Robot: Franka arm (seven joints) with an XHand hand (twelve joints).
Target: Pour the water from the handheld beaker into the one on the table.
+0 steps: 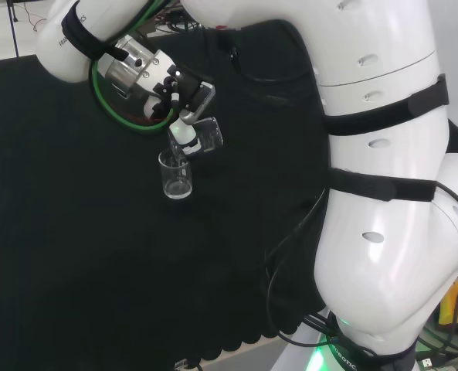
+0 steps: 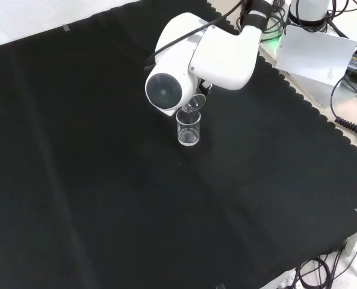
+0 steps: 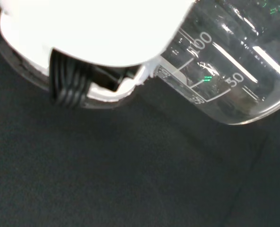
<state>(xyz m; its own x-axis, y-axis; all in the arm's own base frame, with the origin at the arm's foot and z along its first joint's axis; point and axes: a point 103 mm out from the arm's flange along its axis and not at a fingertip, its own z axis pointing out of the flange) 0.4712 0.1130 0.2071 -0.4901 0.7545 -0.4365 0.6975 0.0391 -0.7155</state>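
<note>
- Black cloth (image 2: 94, 180): matte woven fabric with a scalloped edge, laid flat over the bench; it serves as the ground for every item below.
- Arm link (image 2: 214, 54): smooth white moulded shell with a round grey cap, standing over the table beaker in the front view and hiding most of the hand there.
- Hand (image 1: 184, 100): black and white with a green-lit finger segment, set just above and beside the table beaker in the head view. Fingers curled round the handheld beaker, gripping it.
- Handheld beaker (image 1: 207, 133): clear cylindrical glass with printed white graduation marks seen in the wrist view. Tipped steeply on its side, its mouth directly over the table beaker's rim, close to touching it in the head view.
- Table beaker (image 2: 188, 127): clear, upright, straight-walled with a flared lip, standing on the cloth near its middle, directly under the handheld beaker.
- Progress, as judged: carrying and lining up appear done; the pour is in hand.
- Water: no stream can be made out, and I cannot tell the water level in either vessel through the clear glass.
- Remaining, as judged: finish emptying, then bring the handheld beaker upright.
</note>
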